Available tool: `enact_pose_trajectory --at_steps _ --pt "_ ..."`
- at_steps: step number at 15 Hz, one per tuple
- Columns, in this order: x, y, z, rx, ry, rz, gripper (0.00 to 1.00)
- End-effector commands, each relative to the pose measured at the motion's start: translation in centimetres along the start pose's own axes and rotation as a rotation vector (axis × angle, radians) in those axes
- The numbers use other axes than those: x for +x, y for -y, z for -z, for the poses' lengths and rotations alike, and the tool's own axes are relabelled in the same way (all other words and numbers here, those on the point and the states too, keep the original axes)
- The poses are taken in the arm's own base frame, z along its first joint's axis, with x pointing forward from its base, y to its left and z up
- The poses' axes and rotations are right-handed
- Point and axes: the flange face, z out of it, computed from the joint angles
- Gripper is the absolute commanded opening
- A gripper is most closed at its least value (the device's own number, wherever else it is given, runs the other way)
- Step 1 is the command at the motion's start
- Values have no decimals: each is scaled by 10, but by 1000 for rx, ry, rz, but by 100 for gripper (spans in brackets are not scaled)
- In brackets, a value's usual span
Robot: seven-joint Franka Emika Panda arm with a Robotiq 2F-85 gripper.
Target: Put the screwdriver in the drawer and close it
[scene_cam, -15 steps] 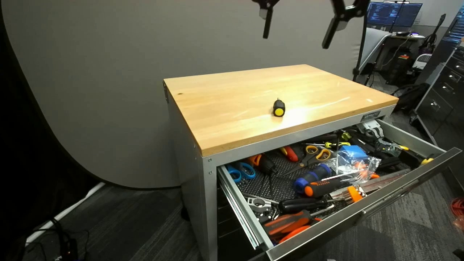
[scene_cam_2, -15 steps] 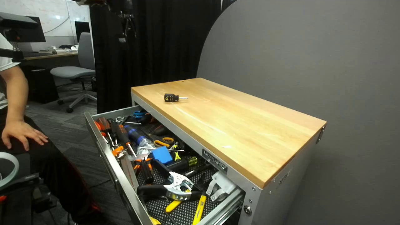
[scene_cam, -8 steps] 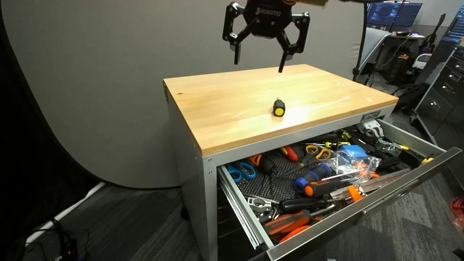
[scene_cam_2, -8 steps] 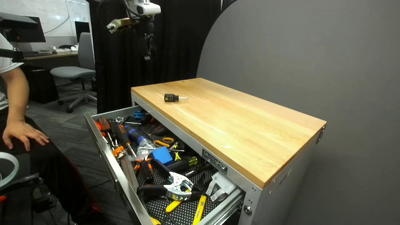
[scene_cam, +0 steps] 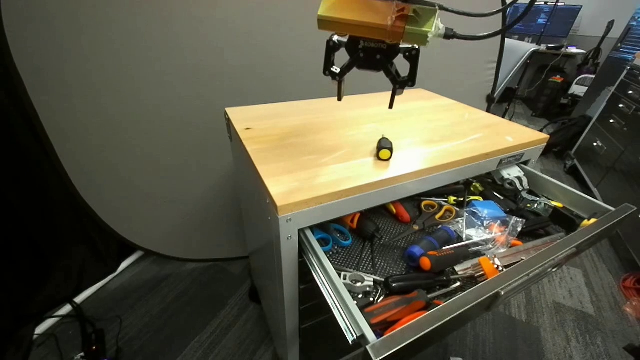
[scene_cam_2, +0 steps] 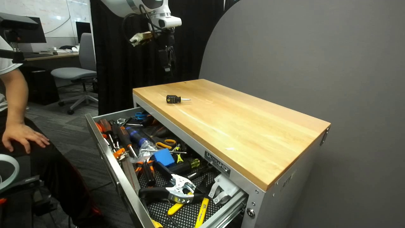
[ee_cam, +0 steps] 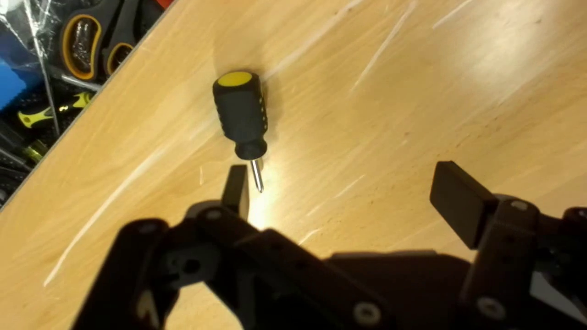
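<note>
Well, the gripper (scene_cam: 366, 103) hangs spread, unladen, presumably to straddle the screwdriver (ee_cam: 240, 110) near the counter's front edge (scene_cam: 415, 173); below, the drawer (scene_cam: 440, 313) juts out, seemingly to receive it.

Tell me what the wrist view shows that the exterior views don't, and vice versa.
Only the wrist view shows the screwdriver with its yellow end and whole metal shaft in sight together.

Only the exterior views show the front of the drawer, which stands open; in an exterior view there is also a person's hand.

Both kinds show the screwdriver itself, the wooden tabletop, the orange-trimmed scissors in the drawer, and the gripper.
</note>
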Motion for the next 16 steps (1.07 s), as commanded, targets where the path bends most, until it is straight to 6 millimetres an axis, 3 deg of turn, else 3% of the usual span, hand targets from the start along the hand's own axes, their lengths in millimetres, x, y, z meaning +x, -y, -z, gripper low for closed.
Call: enact_pose_trajectory --at_steps 1,7,11,13,16 --pt "16 4 -20 -32 -14 2 100" --pt "28 3 -65 -78 -6 -22 100" --pt "38 -4 -82 -109 -2 -32 100" --pt "40 -8 -86 -119 6 -28 73" --pt "37 -13 -86 -130 36 -16 49"
